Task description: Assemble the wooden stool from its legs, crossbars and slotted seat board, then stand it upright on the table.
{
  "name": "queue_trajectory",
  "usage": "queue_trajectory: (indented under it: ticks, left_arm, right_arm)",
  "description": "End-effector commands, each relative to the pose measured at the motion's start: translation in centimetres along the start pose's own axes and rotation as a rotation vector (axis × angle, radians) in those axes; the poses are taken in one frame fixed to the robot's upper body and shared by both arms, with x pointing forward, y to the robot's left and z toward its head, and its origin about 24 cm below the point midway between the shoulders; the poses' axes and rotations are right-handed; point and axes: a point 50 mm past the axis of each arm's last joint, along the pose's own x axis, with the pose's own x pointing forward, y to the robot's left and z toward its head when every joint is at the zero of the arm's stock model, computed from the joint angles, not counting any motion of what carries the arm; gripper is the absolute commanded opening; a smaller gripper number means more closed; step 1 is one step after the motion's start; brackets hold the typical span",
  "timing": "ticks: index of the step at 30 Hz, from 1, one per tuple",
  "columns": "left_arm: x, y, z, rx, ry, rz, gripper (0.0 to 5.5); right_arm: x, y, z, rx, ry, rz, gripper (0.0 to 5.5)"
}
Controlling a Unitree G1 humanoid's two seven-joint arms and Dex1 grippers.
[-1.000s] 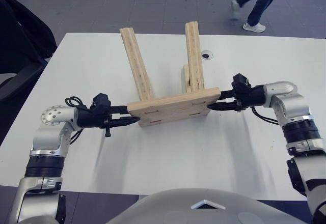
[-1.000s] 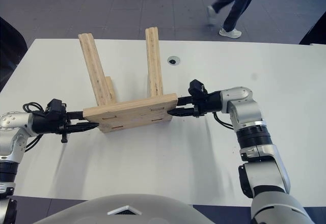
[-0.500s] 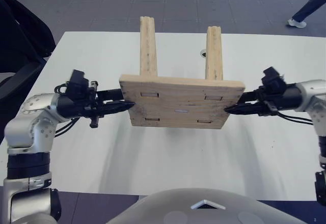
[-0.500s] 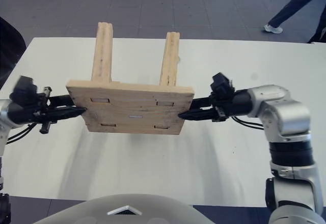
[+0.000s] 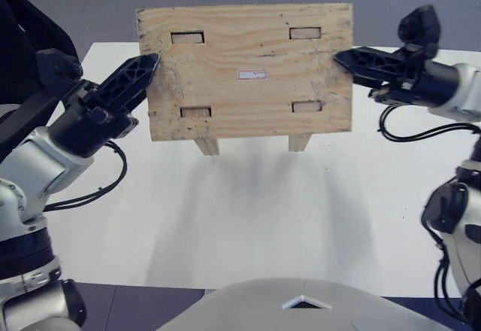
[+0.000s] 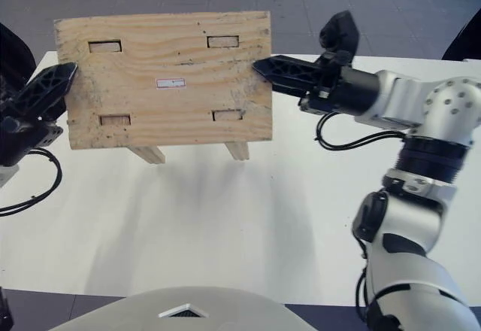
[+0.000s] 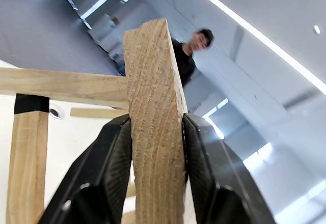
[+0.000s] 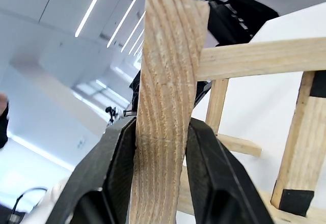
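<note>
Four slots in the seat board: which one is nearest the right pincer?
The upper slot on the robot's right, just inboard of where the right pincer grips the seat board. The other three sit lower or toward the left.

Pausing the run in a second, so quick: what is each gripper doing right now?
The left gripper is shut on the seat board, at its left edge.
The right gripper is shut on the seat board's right edge.

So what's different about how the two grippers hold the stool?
The left gripper clamps the seat board's left edge, slanting up from below; the right gripper clamps its right edge, reaching in nearly level. Both are shut on the board's thin sides.
</note>
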Motion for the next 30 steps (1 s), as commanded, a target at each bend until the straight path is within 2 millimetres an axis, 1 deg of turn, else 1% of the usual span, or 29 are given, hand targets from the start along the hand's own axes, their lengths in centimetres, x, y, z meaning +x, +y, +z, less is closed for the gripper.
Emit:
queue_trajectory:
  ticks: [1, 3, 4, 6, 7, 9, 12, 14, 15, 16, 18, 20, 22, 23, 25, 27, 28, 29, 30]
  left_arm:
    - [7.2, 4.4, 3.1, -0.379, -0.24, 0.402, 1.41]
    - [8.5, 5.9, 3.9, -0.475, -0.297, 0.459, 1.39]
    - [9.4, 6.9, 4.3, -0.518, -0.325, 0.496, 1.37]
    - [10.9, 8.6, 4.3, -0.578, -0.347, 0.572, 1.33]
    - [11.4, 9.4, 3.9, -0.602, -0.346, 0.608, 1.32]
    - [11.8, 10.3, 3.4, -0.623, -0.336, 0.658, 1.31]
    - [11.6, 11.1, 3.3, -0.628, -0.325, 0.691, 1.3]
    - [11.5, 11.3, 3.3, -0.624, -0.33, 0.693, 1.67]
    - [11.5, 11.3, 3.4, -0.616, -0.328, 0.683, 1.86]
    - [11.6, 11.2, 3.6, -0.604, -0.329, 0.664, 1.95]
    - [11.6, 10.9, 4.2, -0.574, -0.355, 0.624, 2.32]
    - [11.3, 10.8, 4.8, -0.548, -0.384, 0.598, 2.58]
    - [10.7, 10.8, 5.3, -0.538, -0.402, 0.577, 2.98]
    - [10.2, 10.9, 5.6, -0.537, -0.423, 0.568, 3.01]
    - [9.3, 11.0, 6.2, -0.52, -0.455, 0.559, 3.01]
    - [8.5, 11.1, 6.8, -0.47, -0.49, 0.559, 3.01]
    - [8.0, 11.0, 7.2, -0.431, -0.509, 0.558, 3.01]
    - [7.4, 10.9, 7.8, -0.344, -0.531, 0.577, 3.01]
    - [6.9, 10.8, 8.2, -0.254, -0.553, 0.592, 3.01]
  right_arm:
    - [5.0, -3.3, 6.4, 0.216, -0.546, -0.569, 1.33]
    - [5.2, -5.0, 6.8, 0.317, -0.623, -0.649, 1.34]
    - [5.1, -6.1, 6.9, 0.37, -0.672, -0.694, 1.35]
    - [4.9, -7.7, 6.8, 0.431, -0.743, -0.75, 1.36]
    - [5.1, -8.1, 6.6, 0.446, -0.754, -0.751, 1.36]
    - [6.0, -8.5, 6.3, 0.458, -0.743, -0.732, 1.36]
    - [7.0, -8.9, 5.6, 0.468, -0.698, -0.696, 1.34]
    - [7.2, -9.0, 5.5, 0.461, -0.692, -0.669, 1.33]
    - [7.3, -8.9, 5.6, 0.451, -0.695, -0.647, 1.73]
    - [7.3, -8.6, 5.8, 0.436, -0.701, -0.607, 1.86]
    - [7.6, -7.5, 6.6, 0.362, -0.688, -0.477, 2.29]
    - [7.7, -6.4, 7.1, 0.315, -0.685, -0.361, 2.6]
    - [7.6, -5.8, 7.6, 0.295, -0.693, -0.272, 3.04]
    - [7.6, -5.6, 7.7, 0.283, -0.697, -0.251, 3.25]
    - [7.4, -5.3, 7.9, 0.267, -0.711, -0.225, 3.67]
    - [6.6, -5.5, 8.2, 0.255, -0.732, -0.239, 4.02]
    - [5.8, -5.9, 8.3, 0.25, -0.745, -0.28, 4.24]
    - [4.8, -6.6, 8.1, 0.248, -0.756, -0.346, 4.48]
    - [3.9, -7.1, 8.0, 0.246, -0.77, -0.404, 4.48]
